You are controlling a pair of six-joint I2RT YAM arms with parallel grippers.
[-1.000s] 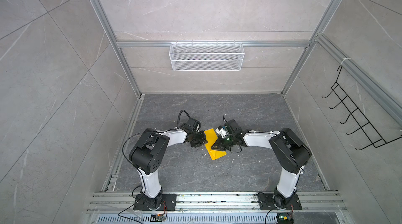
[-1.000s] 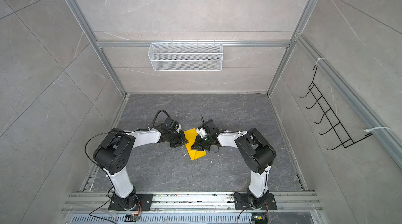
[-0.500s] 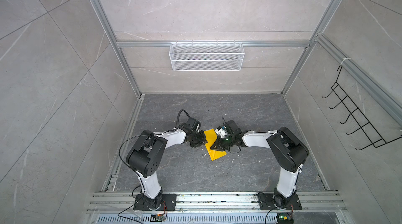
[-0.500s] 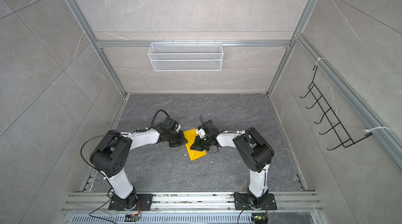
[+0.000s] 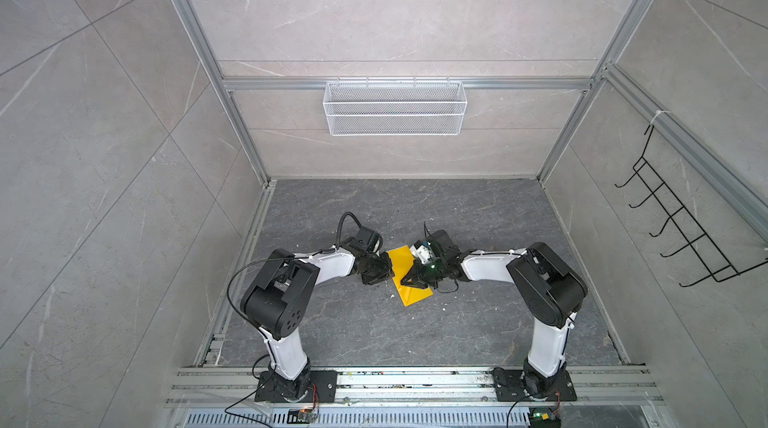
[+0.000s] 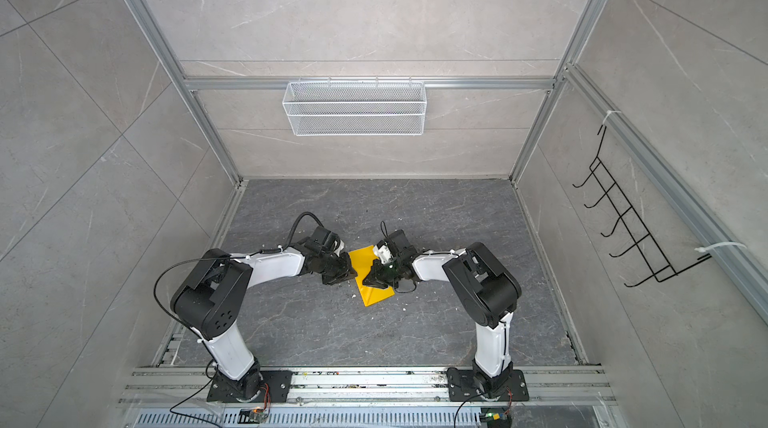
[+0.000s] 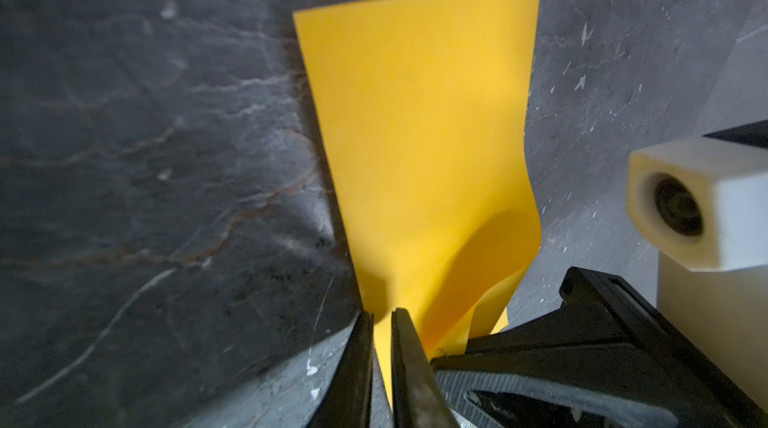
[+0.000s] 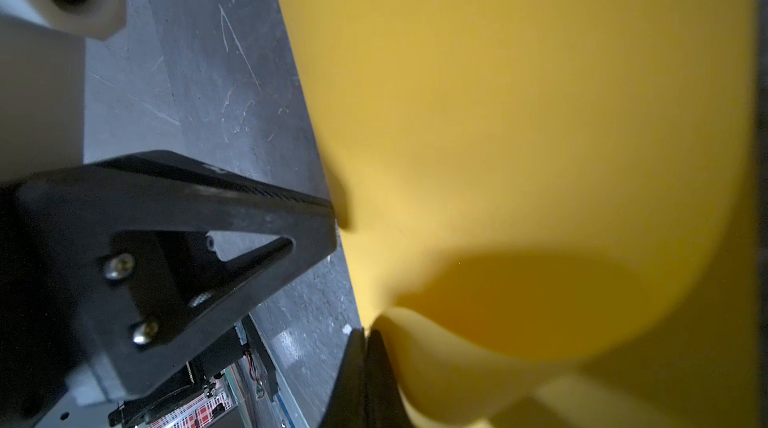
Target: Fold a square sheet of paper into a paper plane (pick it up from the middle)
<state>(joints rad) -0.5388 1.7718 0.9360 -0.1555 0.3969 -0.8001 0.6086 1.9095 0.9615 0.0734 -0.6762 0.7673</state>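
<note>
The square sheet of paper (image 5: 401, 268) (image 6: 361, 270) is bright yellow and folded in half into a long strip on the dark floor. It shows in both top views. My left gripper (image 5: 388, 274) (image 7: 382, 315) rests on the strip's left edge about midway along. Its jaws are a narrow slit apart, and the flat paper (image 7: 419, 134) shows through the gap. My right gripper (image 5: 404, 281) (image 8: 368, 332) is shut on the paper's top layer. That layer bulges up in a loop (image 8: 519, 114) beside the jaws. The left gripper's fingertip (image 8: 320, 218) touches the paper's edge.
A white wire basket (image 5: 395, 107) hangs on the back wall. A black hook rack (image 5: 685, 230) is on the right wall. Small white crumbs dot the marbled floor (image 5: 415, 205). Aluminium rails (image 5: 415, 380) carry both arm bases along the front.
The left arm's elbow has shifted slightly. Both grippers have stayed at the paper, which has hardly moved.
</note>
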